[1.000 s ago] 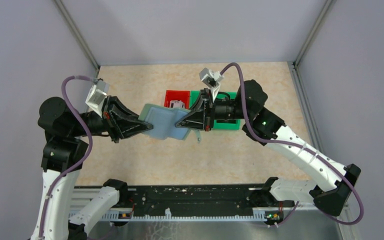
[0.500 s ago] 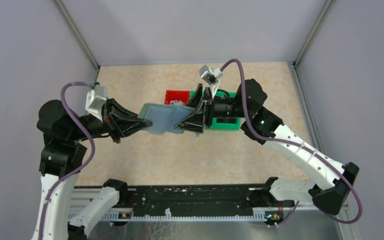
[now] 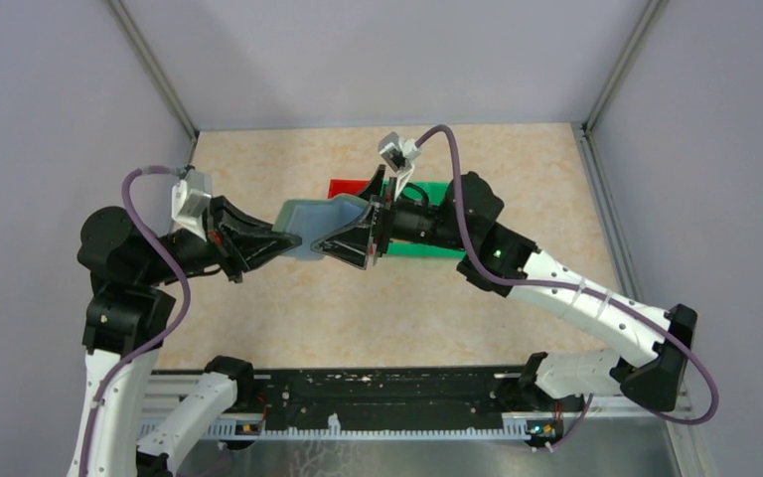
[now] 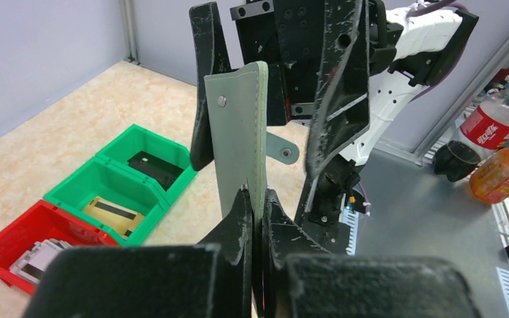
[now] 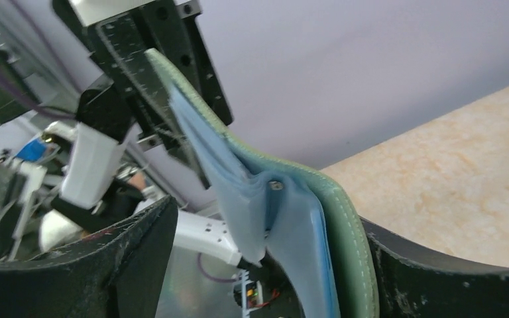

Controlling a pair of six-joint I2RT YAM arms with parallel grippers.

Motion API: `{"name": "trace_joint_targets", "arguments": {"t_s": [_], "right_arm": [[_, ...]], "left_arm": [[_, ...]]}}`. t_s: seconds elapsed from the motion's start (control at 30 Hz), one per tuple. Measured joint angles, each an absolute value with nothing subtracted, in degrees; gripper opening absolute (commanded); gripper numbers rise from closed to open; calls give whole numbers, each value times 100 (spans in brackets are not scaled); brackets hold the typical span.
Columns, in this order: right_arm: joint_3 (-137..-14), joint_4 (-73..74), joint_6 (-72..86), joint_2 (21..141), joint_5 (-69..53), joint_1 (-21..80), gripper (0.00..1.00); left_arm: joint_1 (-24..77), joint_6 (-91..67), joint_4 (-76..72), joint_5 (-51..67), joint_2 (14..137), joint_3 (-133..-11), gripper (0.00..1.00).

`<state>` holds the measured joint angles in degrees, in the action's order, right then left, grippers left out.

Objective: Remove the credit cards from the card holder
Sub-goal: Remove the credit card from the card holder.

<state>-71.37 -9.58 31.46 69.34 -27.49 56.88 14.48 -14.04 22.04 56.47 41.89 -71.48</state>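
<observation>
The card holder (image 3: 316,221), pale grey-green, hangs in the air between both arms, above the table. My left gripper (image 3: 290,241) is shut on its left edge; in the left wrist view the fingertips (image 4: 246,199) pinch the cover's lower edge. My right gripper (image 3: 343,234) is open and straddles the holder's other end. In the right wrist view the green cover (image 5: 351,245) lies against one finger (image 5: 451,278), while the blue inner pockets (image 5: 238,192) gape toward the other finger (image 5: 106,258). No credit cards show inside the pockets. Cards lie in the bins: dark (image 4: 152,165), tan striped (image 4: 113,211), grey (image 4: 36,262).
Behind the holder a red bin (image 3: 343,187) and green bins (image 3: 442,194) stand side by side on the table. Grey walls close in the back and sides. A red-labelled bottle (image 4: 497,126) and an orange bottle (image 4: 507,175) lie past the near edge.
The right gripper let go and opened, then slid left over the holder's end. The holder rose and turned more edge-on. The left gripper stays shut on it.
</observation>
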Motion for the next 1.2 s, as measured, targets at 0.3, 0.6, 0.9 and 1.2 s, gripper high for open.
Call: {"name": "trace_joint_targets", "arguments": {"t_s": [0.3, 0.6, 0.9, 1.2], "right_arm": [[-7137, -860, 2971, 7002, -1358, 6012, 24], [-6897, -762, 2779, 6530, -1175, 6084, 0], [-6849, -744, 2624, 6381, -1498, 6055, 54], [-6451, -1223, 2836, 5870, -2027, 5680, 99]], "left_arm": [[1398, -2027, 1857, 5527, 4169, -6954, 2], [1376, -2189, 1682, 5717, 4224, -7054, 28], [1385, -2460, 1634, 6040, 4353, -7194, 0], [1448, -2012, 1973, 5839, 4362, -7408, 0]]}}
